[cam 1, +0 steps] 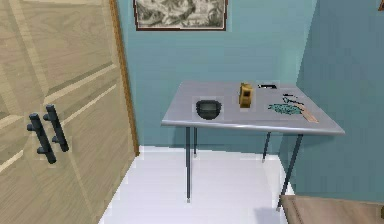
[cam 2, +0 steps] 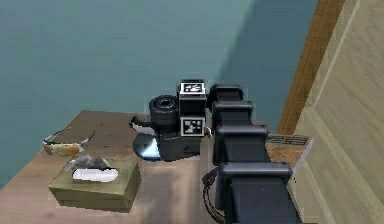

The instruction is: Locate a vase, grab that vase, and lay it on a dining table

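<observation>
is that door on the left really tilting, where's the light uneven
Forward view: the wooden door leans only in the picture; the side wall reads darker than the back wall behind the grey table. Arm side view: the teal wall darkens toward its upper right.

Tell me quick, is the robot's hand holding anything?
Gripper: cannot tell whether it holds anything, because a table with clutter lies behind it.

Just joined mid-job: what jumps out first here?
In the forward view, a grey table on thin dark legs stands against the teal wall, carrying a dark round bowl and a yellow-brown box. In the arm side view, the dark gripper shows by a brown wooden tabletop bearing an olive tissue box.
</observation>
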Tool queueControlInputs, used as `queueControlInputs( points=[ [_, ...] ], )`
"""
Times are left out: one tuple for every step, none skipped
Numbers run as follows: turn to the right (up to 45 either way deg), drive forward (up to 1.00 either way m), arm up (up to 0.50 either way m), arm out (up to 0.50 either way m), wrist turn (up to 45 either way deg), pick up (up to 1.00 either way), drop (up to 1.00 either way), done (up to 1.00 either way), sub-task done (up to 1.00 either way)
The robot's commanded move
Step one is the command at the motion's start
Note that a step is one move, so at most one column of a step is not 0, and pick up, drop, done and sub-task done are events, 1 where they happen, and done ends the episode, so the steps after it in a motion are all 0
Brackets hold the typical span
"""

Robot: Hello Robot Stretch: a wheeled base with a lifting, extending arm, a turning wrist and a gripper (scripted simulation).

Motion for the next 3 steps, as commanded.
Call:
queueControlInputs(
  points=[
    [0.0, 0.00, -0.12, 0.00, 0.0, 0.00, 0.00, 0.00, 0.00],
    [0.0, 0.00, 0.00, 0.00, 0.0, 1.00, 0.00, 0.00, 0.00],
    [0.0, 0.00, 0.10, 0.00, 0.0, 0.00, 0.00, 0.00, 0.00]
  ],
)
